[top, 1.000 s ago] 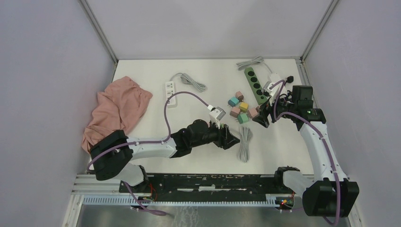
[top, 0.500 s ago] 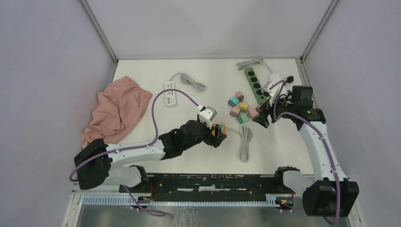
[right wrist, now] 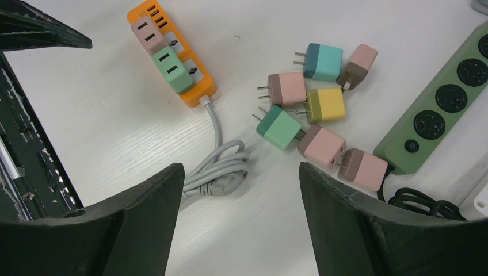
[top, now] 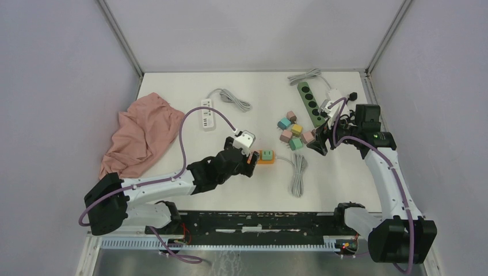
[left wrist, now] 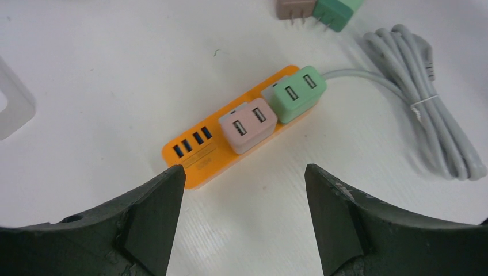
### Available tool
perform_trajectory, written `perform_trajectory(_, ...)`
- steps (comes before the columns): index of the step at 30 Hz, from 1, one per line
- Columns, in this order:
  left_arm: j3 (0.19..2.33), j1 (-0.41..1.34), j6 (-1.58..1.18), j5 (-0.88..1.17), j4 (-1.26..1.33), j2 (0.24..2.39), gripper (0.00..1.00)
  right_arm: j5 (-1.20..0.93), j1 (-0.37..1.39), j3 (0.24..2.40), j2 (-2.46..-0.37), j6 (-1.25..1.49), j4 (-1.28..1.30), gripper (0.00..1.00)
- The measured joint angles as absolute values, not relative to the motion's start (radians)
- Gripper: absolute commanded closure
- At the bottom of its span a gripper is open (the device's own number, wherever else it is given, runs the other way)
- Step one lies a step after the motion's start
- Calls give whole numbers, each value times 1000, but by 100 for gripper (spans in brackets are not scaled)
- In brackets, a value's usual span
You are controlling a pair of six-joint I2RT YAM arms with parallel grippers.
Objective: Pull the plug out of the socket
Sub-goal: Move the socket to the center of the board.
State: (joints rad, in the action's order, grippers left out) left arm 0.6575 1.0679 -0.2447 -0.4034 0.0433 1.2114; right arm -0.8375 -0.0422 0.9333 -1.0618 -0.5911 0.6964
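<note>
Orange plastic forms the strip (left wrist: 198, 160) lying flat on the white bench (left wrist: 86, 69), with a pink plug (left wrist: 247, 122) and a green plug (left wrist: 297, 92) seated side by side in its sockets and a grey cord (left wrist: 443, 138) coiled off its far end. The left tool (left wrist: 244, 170) is held released, jaws spread wide, just short of the strip's USB end and touching nothing. The right tool (right wrist: 240, 168) is likewise spread and empty, hanging above a cluster of loose plugs (right wrist: 322, 106), well apart from the strip. Several risks can be judged from this. The strip is not pinned down by anything, so if a plug is pulled by one tool alone, the whole strip is likely to be lifted or dragged along rather than the plug being freed. The two plugs sit almost touching, so a wide closing could catch both at once, or the tool could be wedged in the narrow gap between them. The plug sides look smooth and short, so a shallow pinch could slip off. A tilted pull could bind the prongs in the socket, and the cord could be snagged if the strip is dragged.
</note>
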Motion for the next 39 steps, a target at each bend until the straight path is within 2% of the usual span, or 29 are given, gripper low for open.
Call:
perform_trajectory(9,587,939,-234,-375,14,1180,11,-838,-42,931,-1062,-591,696,21)
perform_trajectory(16,511,801,-229,-178,88,1133,12,-838,-42,930,-1062,-591,696,21)
perform_trajectory(24,377,735,-107,42,287,1140,10,-842,-42,929,-1062,-591,696,21)
perform_trajectory(31,369,598,-6,258,393,1235,9,-855,-42,929,-1062,-591,696,21)
perform_trajectory(39,396,574,102,395,450,1416,8,-855,-42,928,-1062,-591,696,21)
